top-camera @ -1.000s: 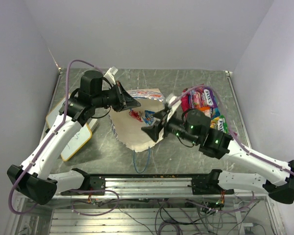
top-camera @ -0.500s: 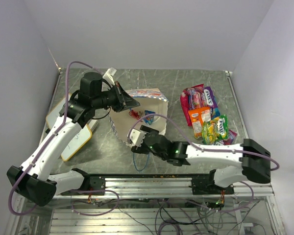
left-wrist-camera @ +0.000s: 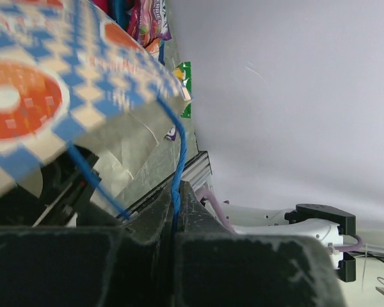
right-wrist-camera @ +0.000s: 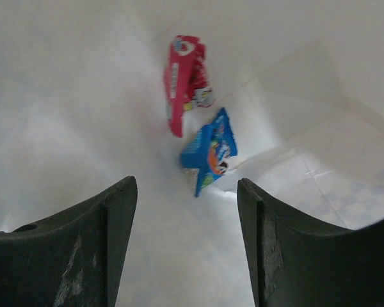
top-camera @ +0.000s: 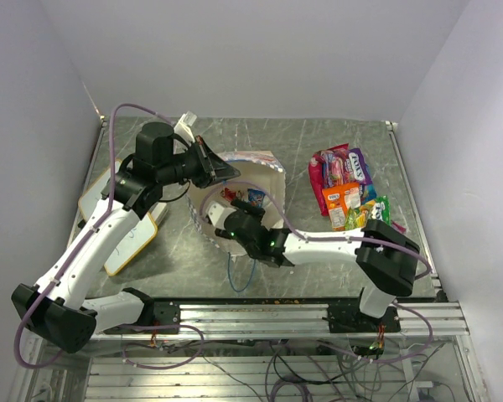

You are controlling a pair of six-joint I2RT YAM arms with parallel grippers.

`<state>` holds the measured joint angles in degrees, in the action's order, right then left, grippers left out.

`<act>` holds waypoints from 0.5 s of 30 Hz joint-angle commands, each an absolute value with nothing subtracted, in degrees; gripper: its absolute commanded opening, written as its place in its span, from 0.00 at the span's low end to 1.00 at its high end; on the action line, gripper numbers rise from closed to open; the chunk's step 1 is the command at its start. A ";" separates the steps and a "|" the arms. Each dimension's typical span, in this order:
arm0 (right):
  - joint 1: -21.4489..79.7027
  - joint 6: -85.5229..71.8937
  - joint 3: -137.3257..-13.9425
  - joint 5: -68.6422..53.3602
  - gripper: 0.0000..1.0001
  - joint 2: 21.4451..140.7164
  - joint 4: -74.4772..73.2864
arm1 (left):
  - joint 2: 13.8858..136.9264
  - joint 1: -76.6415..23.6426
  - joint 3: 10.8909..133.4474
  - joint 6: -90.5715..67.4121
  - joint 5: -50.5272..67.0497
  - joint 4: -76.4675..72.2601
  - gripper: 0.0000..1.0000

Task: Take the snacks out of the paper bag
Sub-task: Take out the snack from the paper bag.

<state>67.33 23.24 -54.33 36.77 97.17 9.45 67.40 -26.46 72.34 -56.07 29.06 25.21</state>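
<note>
The paper bag (top-camera: 250, 161) lies on its side in the middle of the table, its mouth facing the near edge. My left gripper (top-camera: 219, 172) is shut on the bag's blue cord handle (left-wrist-camera: 178, 167) and holds the top edge up; the checkered band (left-wrist-camera: 51, 96) fills the left wrist view. My right gripper (top-camera: 226, 221) is open and empty inside the bag's mouth. In the right wrist view (right-wrist-camera: 187, 192) a red packet (right-wrist-camera: 184, 80) and a blue packet (right-wrist-camera: 210, 150) lie ahead of the fingers on the bag's pale inside. Both also show from above: the red packet (top-camera: 229, 194) and the blue packet (top-camera: 256, 198).
A pile of several snack packets (top-camera: 348, 188) lies on the table at the right. A yellow-edged whiteboard (top-camera: 126, 234) lies at the left under my left arm. The bag's other blue handle (top-camera: 243, 275) trails toward the near edge.
My right arm has come down from above the bag and reached into its mouth, open. My left gripper has kept its hold on the handle.
</note>
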 commanded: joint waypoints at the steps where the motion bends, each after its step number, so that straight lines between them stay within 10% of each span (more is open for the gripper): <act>1: 62.68 20.62 -59.27 35.20 0.63 99.37 6.29 | 66.80 -26.23 73.16 -55.78 28.24 24.35 0.07; 15: 56.48 17.38 -65.84 30.48 0.67 106.44 0.06 | 67.11 -26.28 73.83 -56.23 27.87 24.71 0.07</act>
